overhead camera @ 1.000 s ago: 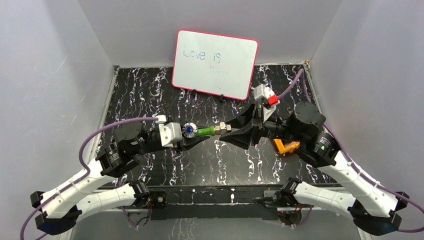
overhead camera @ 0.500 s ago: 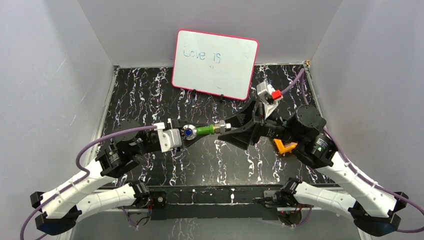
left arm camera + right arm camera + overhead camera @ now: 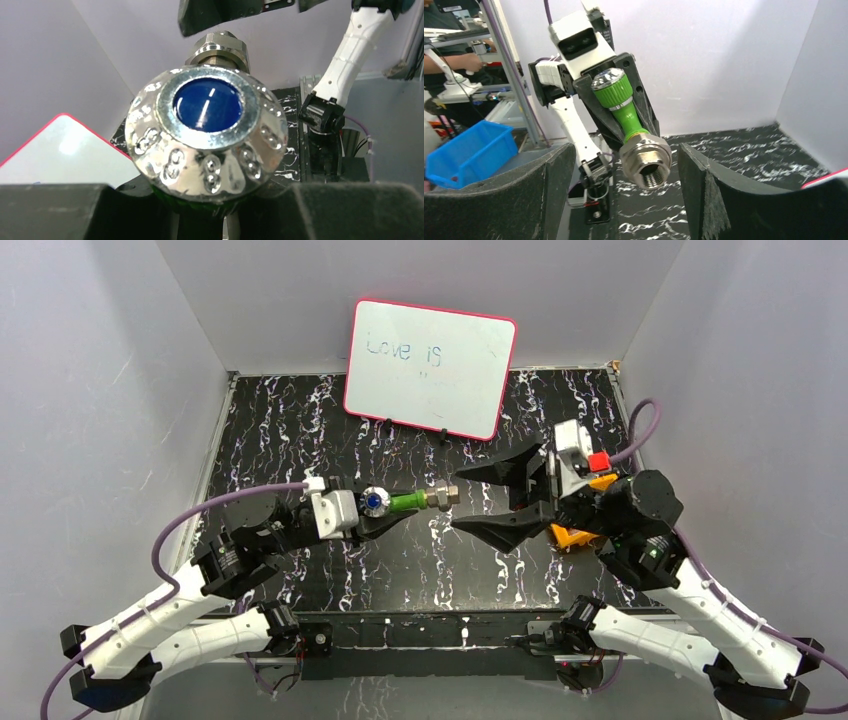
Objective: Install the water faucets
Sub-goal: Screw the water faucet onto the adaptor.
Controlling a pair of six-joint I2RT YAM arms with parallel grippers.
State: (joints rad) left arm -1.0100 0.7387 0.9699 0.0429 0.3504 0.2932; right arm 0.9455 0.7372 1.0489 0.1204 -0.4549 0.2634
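The water faucet [image 3: 408,502] hangs level above the middle of the table: a green body, a blue-and-silver knob [image 3: 206,132] and a silver threaded fitting [image 3: 646,160] at its right end. My left gripper [image 3: 380,514] is shut on the green body just behind the knob. The right gripper [image 3: 460,498] stands open, its two black fingers [image 3: 719,200] spread either side of the fitting's end and clear of it. In the right wrist view the fitting's threaded hole faces the camera between those fingers.
A pink-rimmed whiteboard [image 3: 430,368] leans at the back of the black marbled table [image 3: 300,430]. An orange tray [image 3: 570,536] lies under the right arm. Grey walls close in the left, right and back. A blue bin [image 3: 469,155] sits off the table.
The right gripper has opened off the silver fitting, drawn back a little to the right and turned at the wrist. The left gripper still holds the faucet in nearly the same place.
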